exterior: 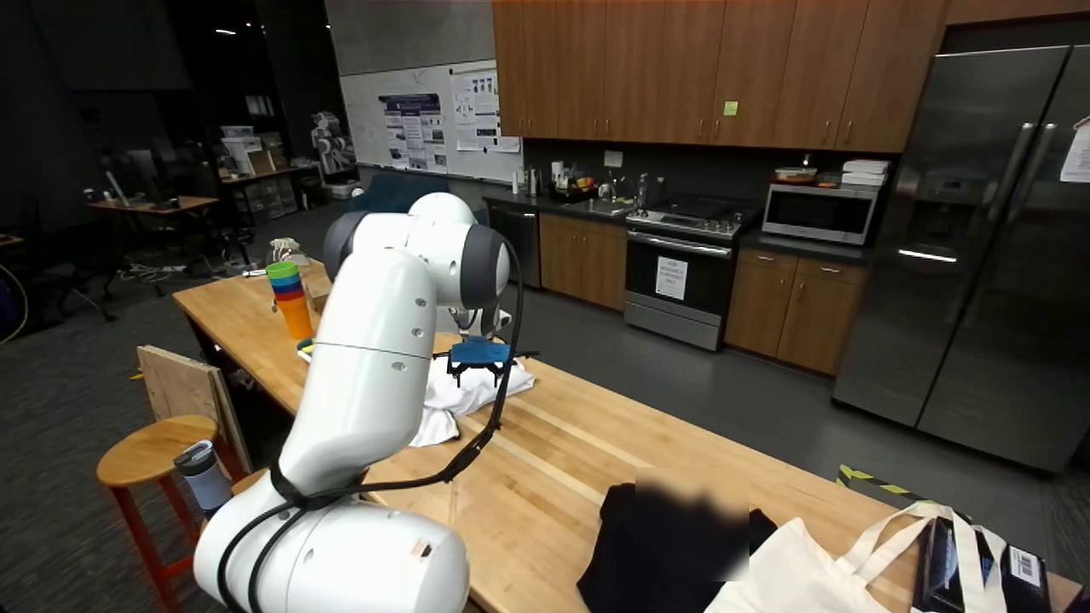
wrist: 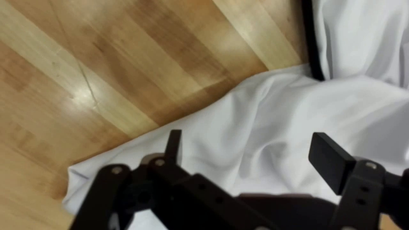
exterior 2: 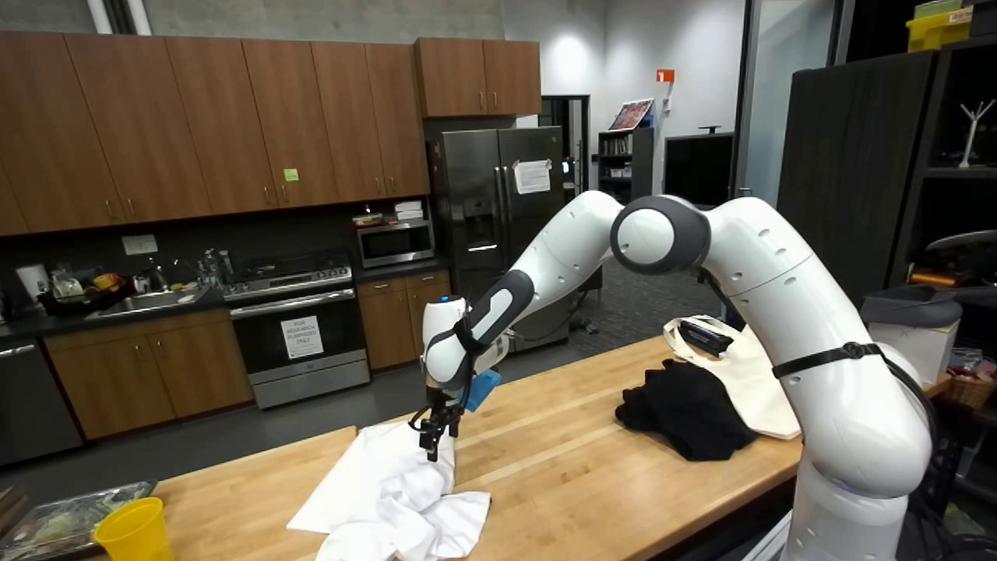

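Observation:
A crumpled white cloth [exterior: 438, 404] lies on the wooden table, and it also shows in an exterior view [exterior 2: 389, 499] and in the wrist view [wrist: 220, 127]. My gripper [wrist: 247, 137] is open, with its two black fingers wide apart and white cloth visible between and below them. In both exterior views my gripper [exterior: 477, 379] [exterior 2: 441, 453] points down over the cloth, close above it. I cannot tell whether the fingertips touch it. Nothing is held. A narrow black strip [wrist: 313, 41] runs along a cloth edge in the wrist view.
A black cloth [exterior 2: 685, 409], a cream tote bag [exterior 2: 755, 382] and a dark box [exterior 2: 705, 336] lie along the wooden table [exterior: 553, 443]. Stacked coloured cups [exterior: 294, 311] stand at the far end. A yellow cup [exterior 2: 136, 534] stands beside a tray [exterior 2: 70, 514].

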`<move>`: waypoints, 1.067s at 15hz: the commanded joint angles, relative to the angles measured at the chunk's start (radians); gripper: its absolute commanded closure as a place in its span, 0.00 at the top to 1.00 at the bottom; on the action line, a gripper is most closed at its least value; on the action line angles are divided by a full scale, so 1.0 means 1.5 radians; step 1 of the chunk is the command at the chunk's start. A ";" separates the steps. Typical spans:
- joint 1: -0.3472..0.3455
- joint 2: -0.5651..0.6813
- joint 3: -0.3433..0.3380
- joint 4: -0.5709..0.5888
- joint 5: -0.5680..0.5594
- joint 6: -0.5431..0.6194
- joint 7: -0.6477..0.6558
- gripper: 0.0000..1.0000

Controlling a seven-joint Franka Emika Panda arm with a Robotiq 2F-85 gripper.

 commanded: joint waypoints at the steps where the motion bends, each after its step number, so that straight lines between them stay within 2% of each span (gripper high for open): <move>1: 0.024 0.036 -0.034 0.041 0.003 0.049 0.109 1.00; 4: 0.037 0.070 -0.075 0.062 -0.005 0.051 0.187 1.00; 7: 0.042 0.094 -0.094 0.081 -0.002 0.042 0.227 1.00; 8: 0.044 0.101 -0.096 0.086 -0.006 0.046 0.227 0.75; 10: 0.044 0.108 -0.094 0.094 -0.005 0.047 0.226 0.70; 11: 0.049 0.108 -0.098 0.097 -0.013 0.048 0.227 0.62; 13: 0.051 0.110 -0.096 0.104 -0.013 0.043 0.225 0.58; 15: 0.053 0.113 -0.094 0.111 -0.013 0.040 0.223 0.45; 16: 0.053 0.113 -0.092 0.112 -0.012 0.038 0.220 0.36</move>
